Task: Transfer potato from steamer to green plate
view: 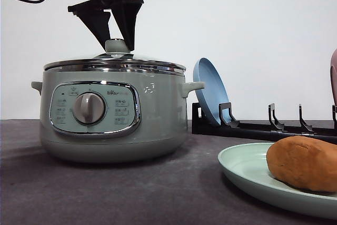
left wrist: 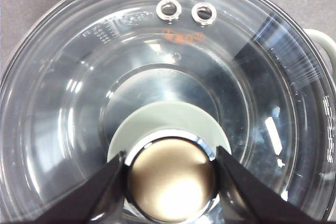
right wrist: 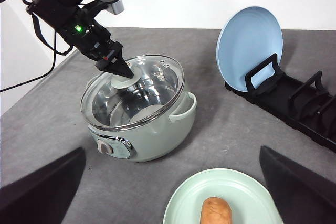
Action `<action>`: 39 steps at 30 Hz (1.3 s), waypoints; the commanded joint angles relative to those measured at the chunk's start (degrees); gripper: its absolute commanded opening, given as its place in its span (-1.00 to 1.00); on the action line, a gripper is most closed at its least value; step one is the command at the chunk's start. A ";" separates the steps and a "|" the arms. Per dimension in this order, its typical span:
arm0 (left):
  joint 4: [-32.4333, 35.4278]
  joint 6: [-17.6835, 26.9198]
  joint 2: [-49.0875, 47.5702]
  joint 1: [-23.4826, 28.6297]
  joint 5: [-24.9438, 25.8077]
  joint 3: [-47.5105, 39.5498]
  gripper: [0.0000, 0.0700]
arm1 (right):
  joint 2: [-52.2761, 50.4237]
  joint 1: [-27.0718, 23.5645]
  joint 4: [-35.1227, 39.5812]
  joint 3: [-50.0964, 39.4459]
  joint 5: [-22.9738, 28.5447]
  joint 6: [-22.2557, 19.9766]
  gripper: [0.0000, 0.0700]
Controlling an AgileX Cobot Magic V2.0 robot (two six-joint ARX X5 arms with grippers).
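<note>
Orange-brown, the matte oblong potato [right wrist: 216, 211] already lies on the pale mint-green round plate [right wrist: 184, 198], directly below the right end effector [right wrist: 170, 192], whose fingers stand spread wide and empty; its long axis runs lengthwise between them. Farther off, the left end effector [left wrist: 170, 169] grips the green knob [left wrist: 170, 179] of the glass lid [left wrist: 79, 103], seated on the sage-green steamer [view: 158, 114].
</note>
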 commanded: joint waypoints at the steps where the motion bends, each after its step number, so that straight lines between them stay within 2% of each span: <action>1: 2.86 2.01 2.49 -0.11 -1.01 0.85 -1.00 | 0.33 0.31 0.31 0.94 0.24 -0.26 1.00; 28: 4.08 2.05 -2.12 -0.48 -1.01 0.87 -1.00 | 0.33 0.31 0.29 0.94 -0.19 -0.20 1.00; 39: 1.16 1.12 -2.23 -0.54 -0.94 0.85 -1.00 | 0.33 0.31 -0.14 0.94 -0.68 0.64 1.00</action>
